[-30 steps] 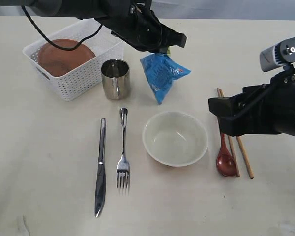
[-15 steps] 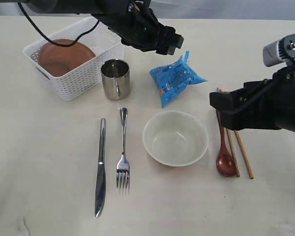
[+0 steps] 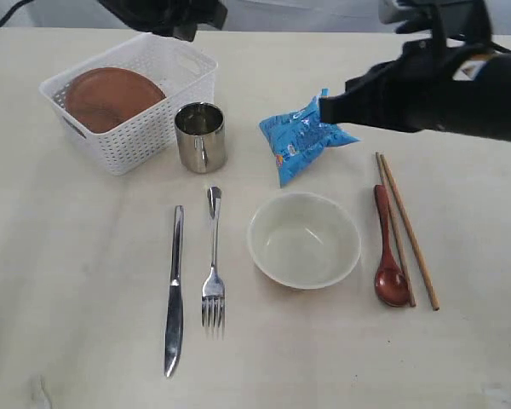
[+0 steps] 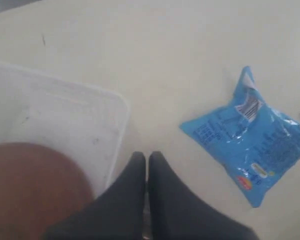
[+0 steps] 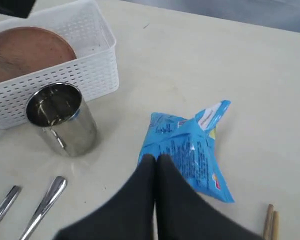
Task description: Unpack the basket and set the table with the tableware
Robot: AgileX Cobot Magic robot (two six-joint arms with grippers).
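The white basket (image 3: 153, 102) stands at the back left of the table (image 3: 77, 256) and holds the reddish-brown plate (image 3: 112, 95). Outside it are the steel cup (image 3: 200, 136), knife (image 3: 175, 290), fork (image 3: 213, 264), cream bowl (image 3: 303, 240), dark red spoon (image 3: 389, 260) and chopsticks (image 3: 406, 230). My left gripper (image 3: 192, 25) is shut and empty above the basket's far corner (image 4: 115, 125), next to the plate (image 4: 30, 185). My right gripper (image 3: 328, 109) is shut and empty, its tips (image 5: 156, 159) over the edge of the blue snack packet (image 5: 190, 150).
The blue snack packet (image 3: 302, 143) lies on the table between the cup and the chopsticks, just behind the bowl. The right wrist view also shows the cup (image 5: 62, 117), the basket (image 5: 90, 65) and the fork and knife handles (image 5: 45, 205).
The left arm has let the blue packet drop onto the table and pulled back left, over the basket. The right arm has moved from beside the spoon up to the packet.
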